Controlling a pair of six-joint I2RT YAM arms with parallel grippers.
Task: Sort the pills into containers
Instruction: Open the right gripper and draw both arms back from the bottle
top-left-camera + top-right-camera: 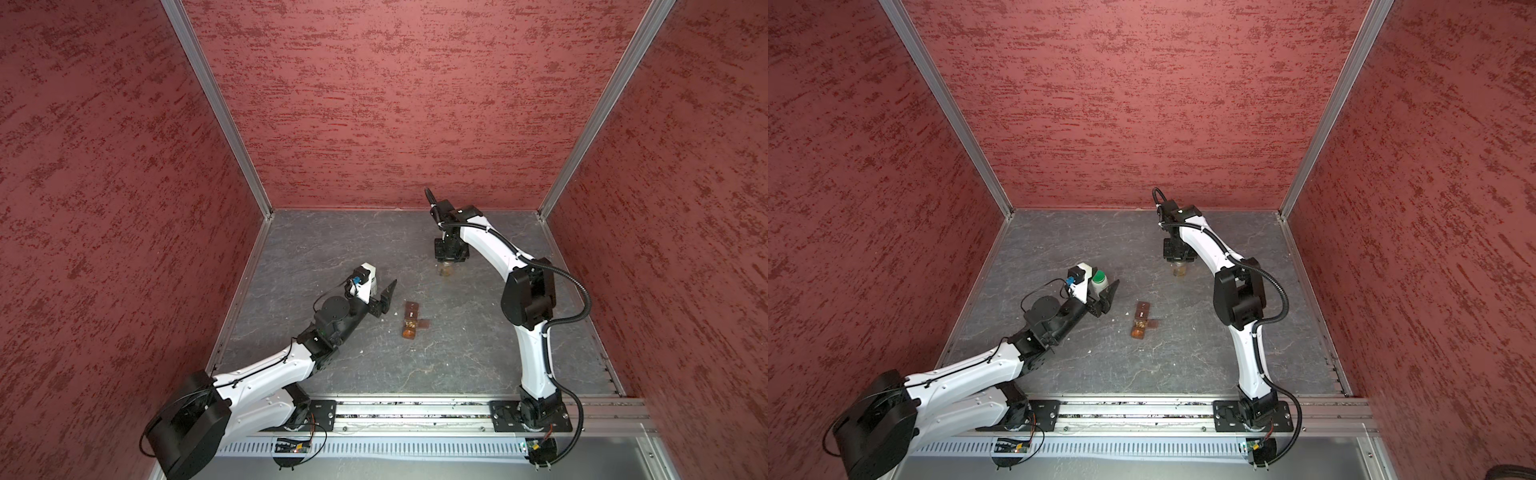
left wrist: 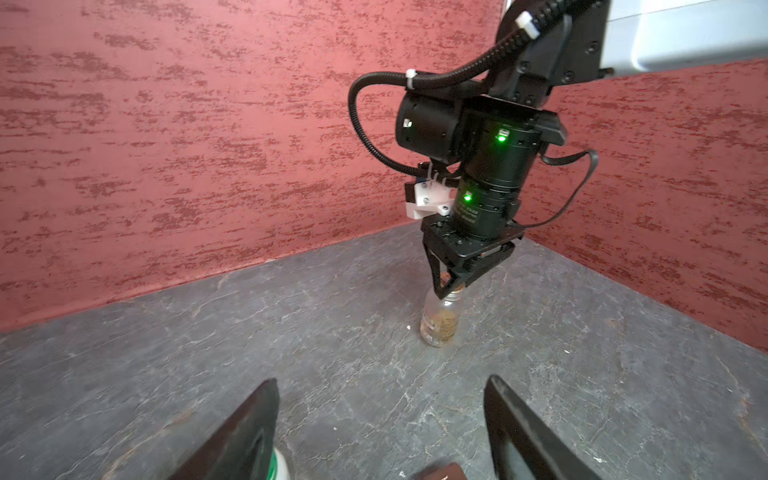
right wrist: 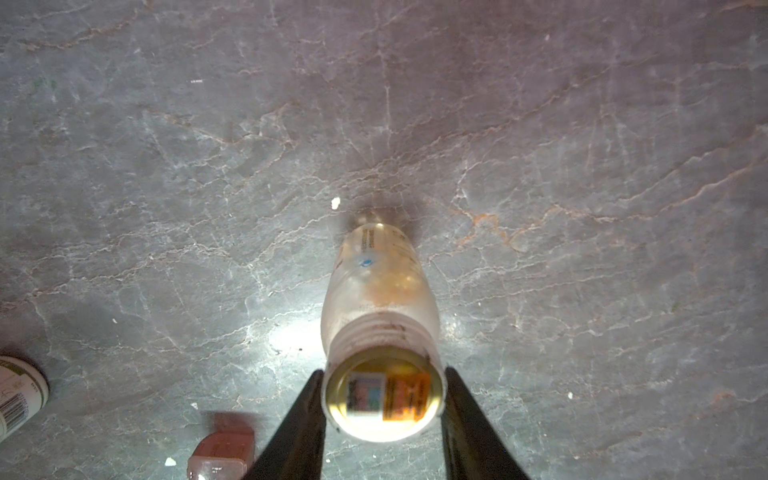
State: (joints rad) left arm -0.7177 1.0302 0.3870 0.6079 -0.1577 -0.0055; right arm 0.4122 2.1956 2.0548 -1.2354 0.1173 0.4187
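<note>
The right end effector (image 3: 384, 372) hangs straight down over the far part of the grey desk (image 1: 332, 249). Its 2 black fingers (image 3: 299, 419) are closed against the rim of a clear plastic bottle (image 3: 374, 270), 1 on each side. The bottle stands upright on the desk with its mouth covered by a cap. Through its wall I can see the pills (image 3: 395, 282), a yellow-orange clump low inside.

The left end effector (image 2: 382, 380) is held high over the left side of the desk, tilted. Its jaws are spread apart with only bare desk between them, so it has hold of nothing. A white bottle with a green cap (image 1: 1099, 279) stands upright just beside it, close to 1 finger and outside the gap.

The containers (image 1: 410, 318) lie flat near the middle of the desk as 1 narrow, translucent brown strip of small cells. They are between the 2 arms, nearer the left end effector and well apart from the clear bottle. A lid flap (image 1: 423, 325) on the strip is folded out to the side. The cell at the near end (image 1: 1138, 331) glows orange, but from here it is too small to make out single pills in it.

A few small white specks (image 1: 1126, 314) are scattered on the desk around the strip, and another (image 3: 335, 202) lies close to the foot of the clear bottle.
</note>
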